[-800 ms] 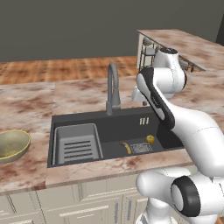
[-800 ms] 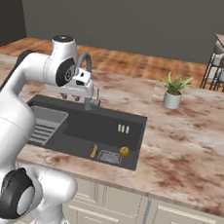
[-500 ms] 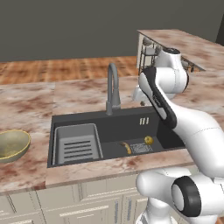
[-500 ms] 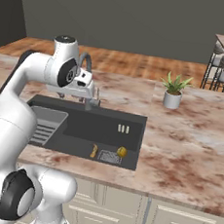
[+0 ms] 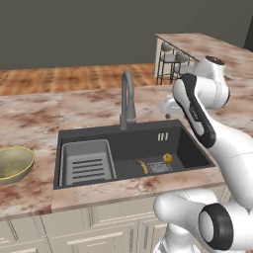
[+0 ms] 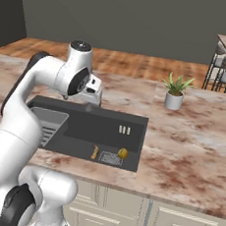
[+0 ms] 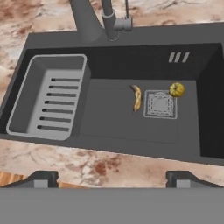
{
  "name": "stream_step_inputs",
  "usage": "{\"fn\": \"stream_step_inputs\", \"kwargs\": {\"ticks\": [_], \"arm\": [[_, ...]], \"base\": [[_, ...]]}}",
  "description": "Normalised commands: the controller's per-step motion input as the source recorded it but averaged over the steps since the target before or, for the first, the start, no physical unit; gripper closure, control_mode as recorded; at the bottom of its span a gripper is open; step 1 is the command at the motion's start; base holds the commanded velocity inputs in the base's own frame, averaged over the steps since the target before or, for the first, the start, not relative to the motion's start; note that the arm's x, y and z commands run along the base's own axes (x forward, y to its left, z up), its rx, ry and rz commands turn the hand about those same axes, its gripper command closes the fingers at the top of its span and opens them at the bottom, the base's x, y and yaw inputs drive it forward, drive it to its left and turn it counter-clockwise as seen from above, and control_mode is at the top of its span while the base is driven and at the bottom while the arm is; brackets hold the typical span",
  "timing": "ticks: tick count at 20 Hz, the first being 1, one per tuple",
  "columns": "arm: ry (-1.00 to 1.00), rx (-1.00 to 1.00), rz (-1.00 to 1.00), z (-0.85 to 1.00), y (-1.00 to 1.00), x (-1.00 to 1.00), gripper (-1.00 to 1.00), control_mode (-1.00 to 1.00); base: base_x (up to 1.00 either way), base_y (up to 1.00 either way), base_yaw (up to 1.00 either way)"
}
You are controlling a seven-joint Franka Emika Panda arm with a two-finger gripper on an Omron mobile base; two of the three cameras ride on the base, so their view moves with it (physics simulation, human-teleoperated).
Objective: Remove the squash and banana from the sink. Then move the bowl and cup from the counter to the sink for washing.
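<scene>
Pincer (image 7: 112, 177) spread wide, empty, poised high over dark grey rectangular sink (image 7: 205, 87), likely sighting a pick: small yellow-olive squash (image 7: 176, 89) and slim curved banana (image 7: 137, 97) flank the drain.

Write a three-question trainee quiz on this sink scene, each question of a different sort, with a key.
1. True or false: the squash and the banana both lie inside the sink.
2. Multiple choice: in the hand view, what lies between the banana and the squash? A) the ribbed tray B) the square drain C) the faucet
3. Fill in: the bowl sits on the ____, on the ribbed tray side of the sink.

Key: 1. True. 2. B, the square drain. 3. Counter.
</scene>
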Motion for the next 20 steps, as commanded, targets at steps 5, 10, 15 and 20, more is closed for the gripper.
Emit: {"fn": "stream_step_inputs", "kwargs": {"ticks": [5, 10, 15, 20], "arm": [[-0.02, 0.03, 0.08, -0.06, -0.16, -0.10, -1.00, -1.00], [-0.03, 0.00, 0.08, -0.12, -0.15, -0.04, -1.00, -1.00], [-0.03, 0.02, 0.02, -0.16, -0.13, 0.00, -1.00, -1.00], [-0.01, 0.01, 0.00, -0.23, -0.01, 0.02, -1.00, -1.00]], "base": [[0.00, 0.00, 0.00], [0.00, 0.00, 0.00], [0.00, 0.00, 0.00], [0.00, 0.00, 0.00]]}}
